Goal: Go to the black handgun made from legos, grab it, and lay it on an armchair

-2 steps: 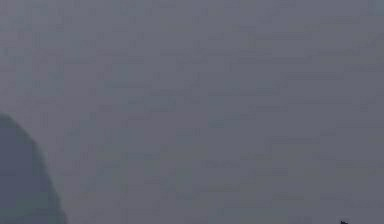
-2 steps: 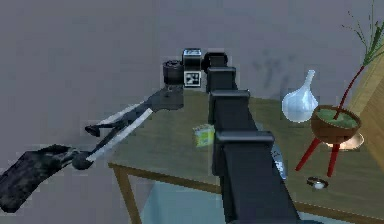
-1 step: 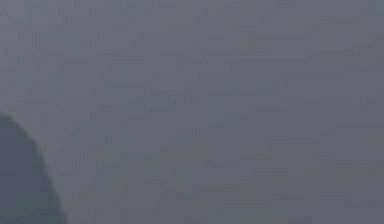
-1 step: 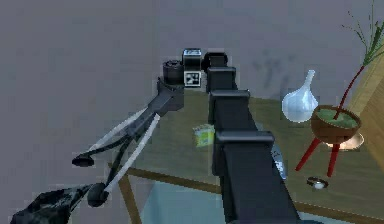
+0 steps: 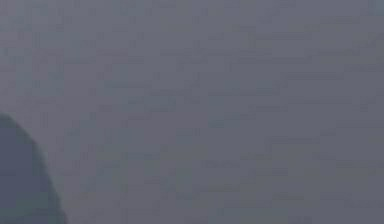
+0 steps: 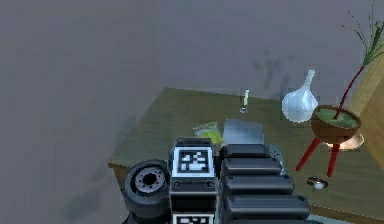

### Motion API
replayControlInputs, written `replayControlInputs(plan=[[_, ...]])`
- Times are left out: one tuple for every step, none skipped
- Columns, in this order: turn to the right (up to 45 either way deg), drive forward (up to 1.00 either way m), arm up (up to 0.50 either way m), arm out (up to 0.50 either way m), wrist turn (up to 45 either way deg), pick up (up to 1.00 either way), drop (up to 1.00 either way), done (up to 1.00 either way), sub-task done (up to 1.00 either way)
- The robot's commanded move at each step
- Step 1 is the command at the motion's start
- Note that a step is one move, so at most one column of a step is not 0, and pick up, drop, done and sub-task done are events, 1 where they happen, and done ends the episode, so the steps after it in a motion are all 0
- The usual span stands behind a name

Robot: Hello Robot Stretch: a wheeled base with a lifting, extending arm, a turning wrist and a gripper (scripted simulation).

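Note:
A wooden table (image 6: 170, 120) spreads across the arm side view's middle and right. The dark arm (image 6: 255, 185) rises from the bottom edge in stacked segments, with a white marked square (image 6: 192, 160) at its left. Left of that sits the gripper's (image 6: 150, 183) dark round body, low over the table's near corner. Its far end is not clear, so I cannot tell whether it holds anything. On the table lie a flat grey piece (image 6: 243, 132) and a small green-yellow thing (image 6: 208, 129). A thin pale upright thing (image 6: 245, 97) stands farther back.
A white vase (image 6: 300, 100) and a plant in a brown bowl on red legs (image 6: 334, 125) stand at the table's right. A small dark ring-like thing (image 6: 318, 183) lies near the front edge. A plain grey wall (image 5: 200, 90) stands close ahead in the forward view.

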Motion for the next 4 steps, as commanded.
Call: replayControlInputs(plan=[[-45.0, 0.0, 0.0, 0.0, 0.0, 0.0, 0.0, 0.0, 0.0], [-45.0, 0.0, 0.0, 0.0, 0.0, 0.0, 0.0, 0.0, 0.0], [-30.0, 0.0, 0.0, 0.0, 0.0, 0.0, 0.0, 0.0, 0.0], [0.0, 1.0, 0.0, 0.0, 0.0, 0.0, 0.0, 0.0, 0.0]])
